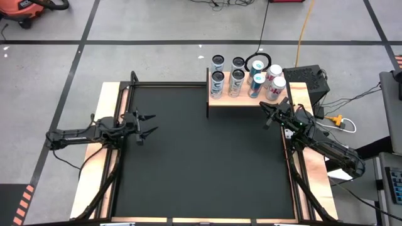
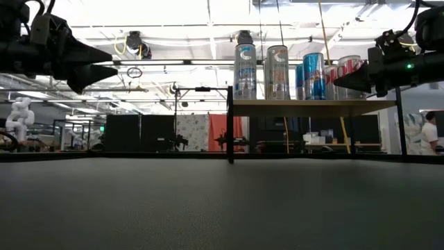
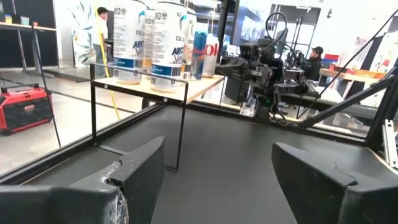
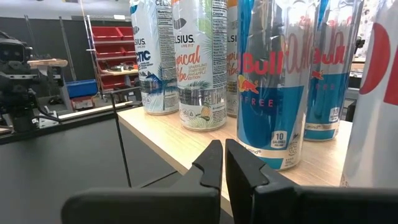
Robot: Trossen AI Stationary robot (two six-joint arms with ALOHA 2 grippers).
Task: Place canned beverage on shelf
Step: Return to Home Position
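Observation:
The light-wood shelf [image 1: 245, 99] stands on thin black legs at the far right of the black mat [image 1: 201, 163]. Several cans stand upright on its top: white Celsius cans [image 1: 218, 85], blue Red Bull cans [image 4: 270, 93] and red-and-white cans [image 1: 275, 88]. My right gripper [image 1: 266, 114] is shut and empty, just off the shelf's near right edge, level with the cans' bases; it also shows in the right wrist view [image 4: 222, 163]. My left gripper [image 1: 149, 125] is open and empty above the mat's left side, its fingers pointing toward the shelf [image 3: 180, 87].
A black box [image 1: 306, 78] with cables sits beside the shelf's right end, and a dark ring [image 1: 257, 61] lies behind the cans. The mat's wooden frame [image 1: 100, 144] runs along both sides. A person [image 2: 430, 132] stands in the room beyond.

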